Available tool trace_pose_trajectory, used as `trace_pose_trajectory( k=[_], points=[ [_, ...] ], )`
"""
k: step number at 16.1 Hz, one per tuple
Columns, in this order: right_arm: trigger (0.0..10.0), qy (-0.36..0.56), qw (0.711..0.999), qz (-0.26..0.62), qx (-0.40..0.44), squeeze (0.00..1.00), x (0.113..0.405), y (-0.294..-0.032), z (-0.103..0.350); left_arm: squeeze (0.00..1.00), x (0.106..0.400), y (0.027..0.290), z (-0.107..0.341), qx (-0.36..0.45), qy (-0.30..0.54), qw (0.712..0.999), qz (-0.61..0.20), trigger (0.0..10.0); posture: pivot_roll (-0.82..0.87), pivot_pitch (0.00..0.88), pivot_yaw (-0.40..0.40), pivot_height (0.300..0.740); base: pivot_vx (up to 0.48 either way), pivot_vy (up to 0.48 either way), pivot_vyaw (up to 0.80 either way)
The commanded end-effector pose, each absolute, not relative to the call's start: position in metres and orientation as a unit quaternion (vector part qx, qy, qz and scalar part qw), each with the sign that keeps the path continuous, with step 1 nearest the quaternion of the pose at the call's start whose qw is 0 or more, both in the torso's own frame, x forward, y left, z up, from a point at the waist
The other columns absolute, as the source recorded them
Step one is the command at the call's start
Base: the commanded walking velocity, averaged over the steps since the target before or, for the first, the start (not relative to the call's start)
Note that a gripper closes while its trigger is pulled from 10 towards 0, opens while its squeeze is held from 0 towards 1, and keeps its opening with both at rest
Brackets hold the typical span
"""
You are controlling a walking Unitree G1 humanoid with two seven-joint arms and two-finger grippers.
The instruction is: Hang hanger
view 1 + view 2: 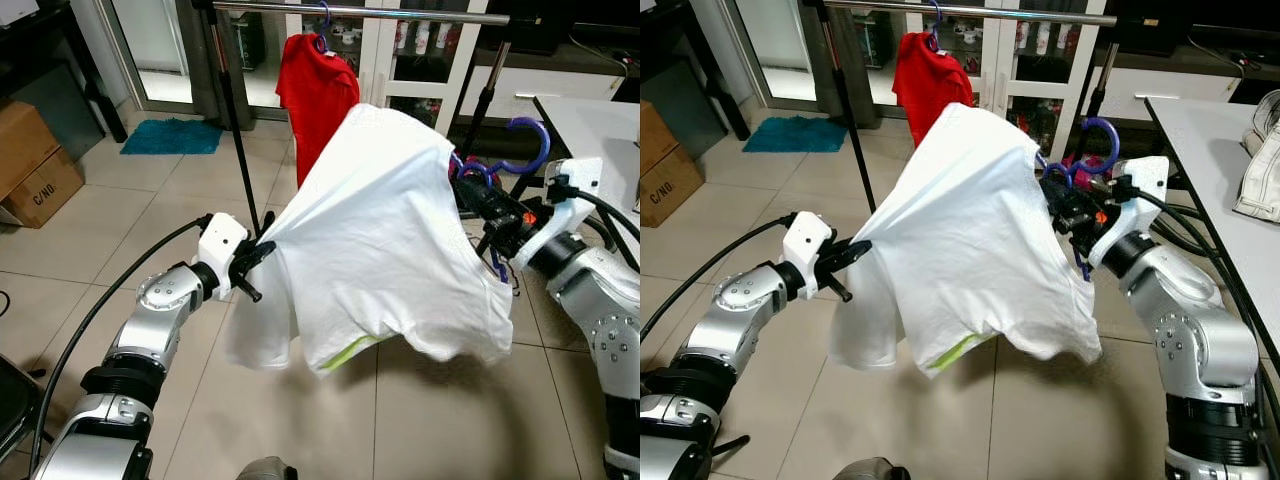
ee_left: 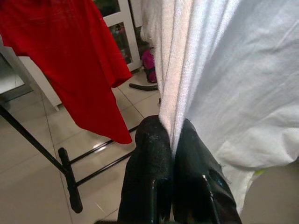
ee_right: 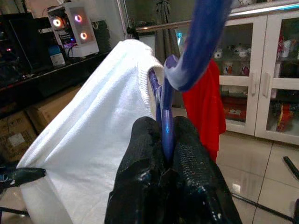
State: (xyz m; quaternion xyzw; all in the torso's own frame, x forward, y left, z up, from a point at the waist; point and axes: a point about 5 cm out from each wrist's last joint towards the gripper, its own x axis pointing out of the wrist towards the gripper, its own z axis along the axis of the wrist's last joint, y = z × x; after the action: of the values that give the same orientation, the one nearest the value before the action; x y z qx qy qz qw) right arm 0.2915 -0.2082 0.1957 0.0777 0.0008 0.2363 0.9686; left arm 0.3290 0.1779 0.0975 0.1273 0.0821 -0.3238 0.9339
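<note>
Holding a white shirt [image 1: 385, 240] in mid-air at centre of head view, stretched between both arms, w/ a yellow-green edge showing at its lower hem.

Left gripper [image 1: 262, 250] at approx. 9 o'clock of the shirt, pinching a gathered fold of white cloth; in wrist view, fingers [image 2: 147, 177] pressing together w/ the fabric clamped between them.

Right gripper [image 1: 1068, 215] at approx. 3 o'clock of the shirt, clamping a blue hanger [image 3: 164, 121] by its neck; hook [image 1: 530, 140] curling up above the gripper, one arm of the hanger sitting inside the shirt collar.

Hanging already: a red shirt [image 1: 315, 95] on another hanger, on a metal rail [image 1: 400, 14] running across at 12 o'clock, just behind the white shirt. Hanger in the right gripper sitting below the rail, apart from it.

Standing at approx. 11 o'clock: black rack upright [image 1: 228, 110], w/ its foot bar visible in left wrist view on tiled floor [image 1: 160, 215].

Lying at approx. 10 o'clock: a teal mat [image 1: 172, 136] before a glass door. Sitting at far 9 o'clock: a cardboard box [image 1: 30, 165]. Bordering at 3 o'clock: a white table [image 1: 1220, 170] w/ pale cloth on its far edge.
</note>
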Motion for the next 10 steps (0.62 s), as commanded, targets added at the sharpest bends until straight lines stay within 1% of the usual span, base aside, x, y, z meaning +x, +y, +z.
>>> trace_pose_trajectory(
  k=[1,4,5,6,7,8,10],
  points=[
    [10.0,-0.052,0.976,0.197,0.076,0.00,0.295,-0.223,0.217,0.00,0.324,0.185,0.088,0.136,0.106,0.934,-0.314,0.0,-0.02,0.000,0.043,0.740,0.000,0.000,0.00],
    [10.0,-0.052,0.978,0.189,0.073,0.00,0.297,-0.225,0.218,0.00,0.324,0.184,0.088,0.132,0.106,0.934,-0.314,0.0,-0.02,0.000,0.042,0.740,0.000,0.000,0.00],
    [10.0,-0.046,0.976,0.200,0.067,0.00,0.296,-0.222,0.216,0.00,0.327,0.184,0.090,0.113,0.105,0.942,-0.299,10.0,-0.02,0.000,0.042,0.740,0.000,0.000,0.00],
    [10.0,-0.043,0.975,0.206,0.065,0.00,0.295,-0.220,0.216,0.00,0.329,0.183,0.092,0.100,0.106,0.945,-0.294,10.0,-0.02,0.000,0.042,0.740,0.000,0.000,0.00],
    [10.0,-0.040,0.974,0.212,0.064,0.00,0.295,-0.219,0.215,0.44,0.329,0.180,0.097,0.083,0.094,0.942,-0.311,10.0,-0.02,0.000,0.034,0.740,0.000,0.000,0.00],
    [10.0,-0.037,0.973,0.217,0.063,0.00,0.295,-0.218,0.214,1.00,0.331,0.179,0.102,0.068,0.083,0.944,-0.312,10.0,-0.02,0.000,0.033,0.740,0.000,0.000,0.00],
    [10.0,-0.033,0.973,0.220,0.061,0.00,0.295,-0.217,0.214,1.00,0.331,0.180,0.108,0.059,0.079,0.942,-0.320,10.0,-0.02,0.000,0.032,0.740,0.000,0.000,0.00]
  ],
)
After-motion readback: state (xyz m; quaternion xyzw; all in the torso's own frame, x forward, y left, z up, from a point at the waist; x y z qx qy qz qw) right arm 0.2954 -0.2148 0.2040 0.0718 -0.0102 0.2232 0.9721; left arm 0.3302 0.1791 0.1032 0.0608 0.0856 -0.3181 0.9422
